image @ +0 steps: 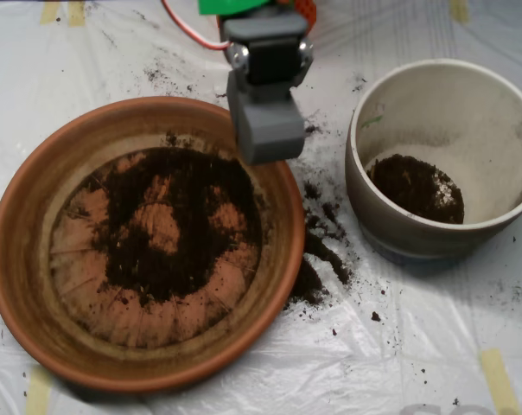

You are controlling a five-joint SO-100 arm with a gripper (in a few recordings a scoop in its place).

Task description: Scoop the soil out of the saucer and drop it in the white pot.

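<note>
Terracotta's the big thing on your table (434, 346): the saucer (19, 285) takes up most of the left half, running close to the bottom edge. Soil (187, 233) in it is a ragged ring-ish patch toward the upper right of the base, with the ridged clay showing through the middle and along the lower left.

Your white pot (391, 229) stands upright toward the right edge, well clear of the saucer, with a small dark heap in its bottom.

Between the two you've got spilled crumbs (321, 251), a trail running down from near the gripper to a clump right against the saucer's right rim. More specks dot the plastic sheet up near the top edge. Yellow tape strips (496, 376) show at the bottom right and top.

Grey gripper (268, 130) comes in from the top edge, long axis pointing down the picture, tip over the saucer's upper right rim. Can't tell if the fingers are parted or closed from above. A red-and-white wire (187, 33) loops just left of the arm.
</note>
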